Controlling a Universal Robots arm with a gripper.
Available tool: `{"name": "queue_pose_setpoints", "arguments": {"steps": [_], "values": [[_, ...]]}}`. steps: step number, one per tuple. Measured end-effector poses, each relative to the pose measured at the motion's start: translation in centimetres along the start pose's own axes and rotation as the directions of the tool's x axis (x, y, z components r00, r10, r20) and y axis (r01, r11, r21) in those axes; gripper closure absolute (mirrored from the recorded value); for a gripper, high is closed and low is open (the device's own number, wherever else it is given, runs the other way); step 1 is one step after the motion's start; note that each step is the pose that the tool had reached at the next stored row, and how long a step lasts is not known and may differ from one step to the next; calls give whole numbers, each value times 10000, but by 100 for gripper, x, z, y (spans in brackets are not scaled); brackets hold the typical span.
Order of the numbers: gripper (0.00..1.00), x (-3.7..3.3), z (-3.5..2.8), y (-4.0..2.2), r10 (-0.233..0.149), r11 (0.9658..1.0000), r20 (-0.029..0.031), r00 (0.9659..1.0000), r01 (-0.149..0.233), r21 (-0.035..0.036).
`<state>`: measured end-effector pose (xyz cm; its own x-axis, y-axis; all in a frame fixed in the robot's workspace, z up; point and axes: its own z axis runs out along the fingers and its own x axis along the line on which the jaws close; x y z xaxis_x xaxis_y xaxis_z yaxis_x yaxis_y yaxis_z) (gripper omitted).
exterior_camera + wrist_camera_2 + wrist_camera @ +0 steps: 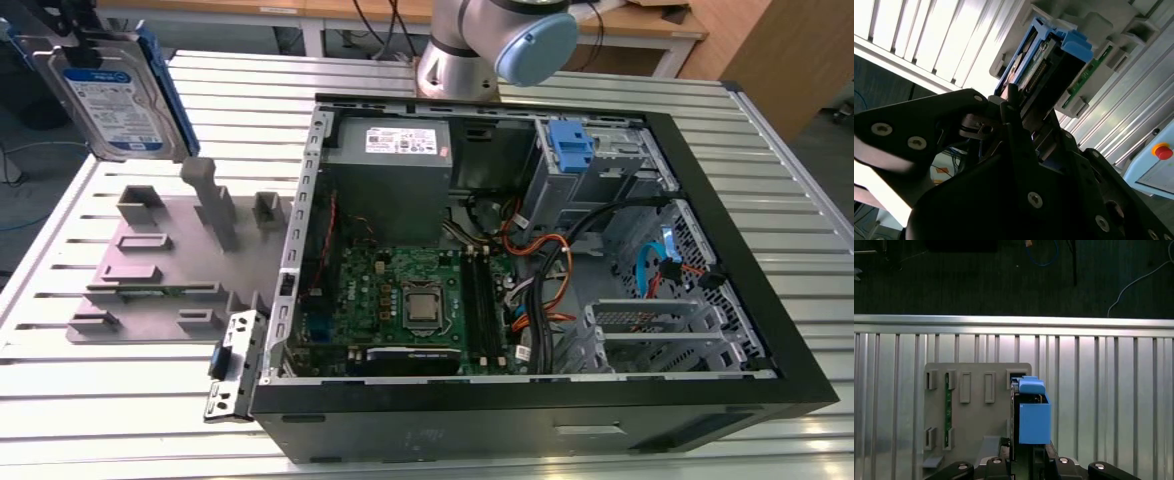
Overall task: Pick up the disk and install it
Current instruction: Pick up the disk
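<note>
step: disk (114, 100) transfer | end effector (1026, 460): clenched on disk, near surface (80, 400) edge | care: hold it upright, clear the case (534, 420) rim

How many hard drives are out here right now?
1. The silver-grey rectangular hard drive with blue plastic rails is gripped by the tool above the grey plastic fixture tray, at the exterior view's left. More may hide inside the open black computer case.

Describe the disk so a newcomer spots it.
Start at the open black computer case; at the exterior view's left lies a grey fixture plate. Above it hangs the flat silver-grey disk, set apart by its white-and-blue label and blue rails.
</note>
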<state>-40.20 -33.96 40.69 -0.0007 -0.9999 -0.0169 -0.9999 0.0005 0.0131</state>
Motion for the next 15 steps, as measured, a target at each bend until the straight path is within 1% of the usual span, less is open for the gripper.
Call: {"name": "queue_pose_setpoints", "arguments": {"steps": [5, 15], "values": [[65, -3, -94, 1, 0, 10000, 0, 10000, 0, 0], [65, -11, -310, 4, 0, 10000, 0, 10000, 0, -1]]}}
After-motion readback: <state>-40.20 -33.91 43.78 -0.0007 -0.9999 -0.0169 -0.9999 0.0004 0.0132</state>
